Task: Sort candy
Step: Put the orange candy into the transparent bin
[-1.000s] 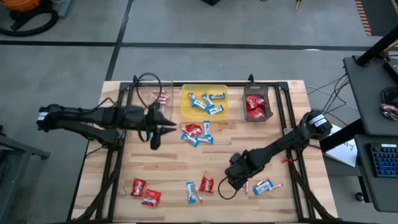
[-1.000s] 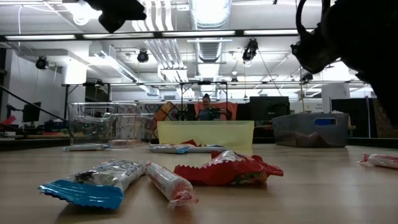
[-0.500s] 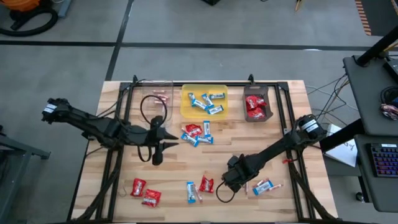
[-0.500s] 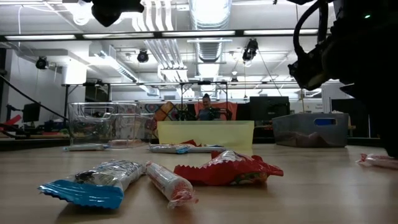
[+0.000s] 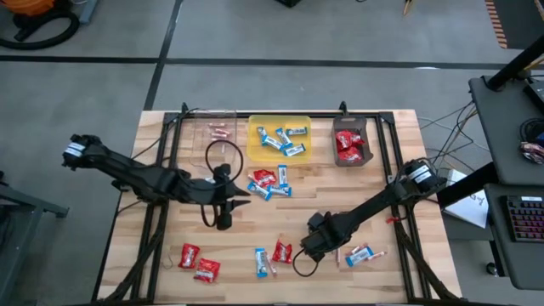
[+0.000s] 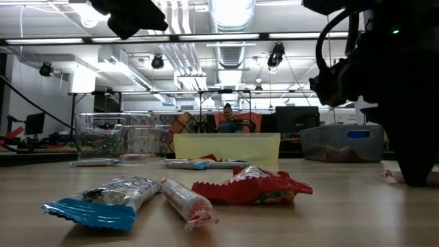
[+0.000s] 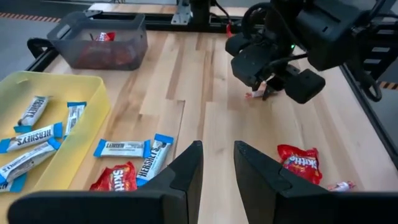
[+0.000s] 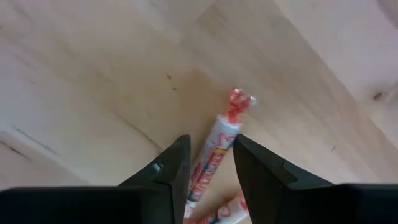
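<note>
Wooden table (image 5: 212,246): light planks, dark rails along both sides, seen whole from above.

Left arm (image 5: 127,174): reaches in from the table's left edge. Left gripper (image 5: 225,217) hangs over bare wood left of centre, fingers a narrow gap apart and holding nothing, as its wrist view shows.

Right arm (image 5: 382,200): reaches in from the right edge toward the near side. Right gripper (image 5: 313,248) is low at the table top, fingers narrowly parted and straddling a pinkish stick (image 8: 217,146) that lies flat on the wood; whether the pads touch it cannot be told.

Yellow tray (image 5: 278,124): far side, middle; holds several blue-and-white bars (image 5: 276,140).

Dark tray (image 5: 350,127): right of the yellow one; holds red packets (image 5: 347,146).

Clear tray (image 5: 212,127): left of the yellow one; holds a few pinkish sticks (image 5: 221,132).

Loose candy, centre cluster (image 5: 268,181): red packets and blue-and-white bars just in front of the yellow tray.

Loose candy, near left: two red packets (image 5: 197,262).

Loose candy, near middle: a blue-and-white bar (image 5: 264,263) beside a red packet (image 5: 281,252), with a stick between them in the low view (image 6: 185,201).

Loose candy, near right: a blue-and-white bar (image 5: 359,254) just right of the right gripper.
</note>
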Robot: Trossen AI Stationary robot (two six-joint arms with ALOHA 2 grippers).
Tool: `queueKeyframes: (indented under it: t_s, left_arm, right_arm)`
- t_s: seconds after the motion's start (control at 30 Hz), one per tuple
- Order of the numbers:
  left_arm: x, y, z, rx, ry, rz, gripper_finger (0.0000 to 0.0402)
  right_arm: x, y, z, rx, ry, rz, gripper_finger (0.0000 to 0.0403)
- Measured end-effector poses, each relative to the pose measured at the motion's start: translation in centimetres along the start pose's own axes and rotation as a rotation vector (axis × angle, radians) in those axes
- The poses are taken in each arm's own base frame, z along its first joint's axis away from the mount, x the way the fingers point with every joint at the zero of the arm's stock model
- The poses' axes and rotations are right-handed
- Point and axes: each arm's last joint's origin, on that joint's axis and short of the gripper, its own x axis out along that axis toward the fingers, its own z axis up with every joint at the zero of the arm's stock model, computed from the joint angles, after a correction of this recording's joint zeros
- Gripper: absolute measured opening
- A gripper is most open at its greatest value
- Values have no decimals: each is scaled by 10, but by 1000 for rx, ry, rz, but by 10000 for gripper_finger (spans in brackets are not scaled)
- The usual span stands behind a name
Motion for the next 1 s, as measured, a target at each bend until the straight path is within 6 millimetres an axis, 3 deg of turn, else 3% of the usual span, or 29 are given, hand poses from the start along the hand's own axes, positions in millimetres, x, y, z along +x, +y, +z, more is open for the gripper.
queueKeyframes:
  t_s: [0.13,0.33,0.5,0.63,1.0]
  left_arm:
    - [6,-2,-1,1,2,0,75]
    - [12,-6,1,-4,-32,-10,75]
    - [17,-12,2,0,-62,-30,75]
    - [20,-19,2,3,-81,-54,75]
    - [33,-50,4,51,-221,-153,78]
  right_arm:
    - [5,2,3,-17,2,3,93]
    - [4,3,8,-64,-63,8,22]
    - [-9,2,15,-112,-177,17,10]
    - [-37,3,20,-160,-319,76,8]
    - [-114,10,24,-434,-926,372,8]
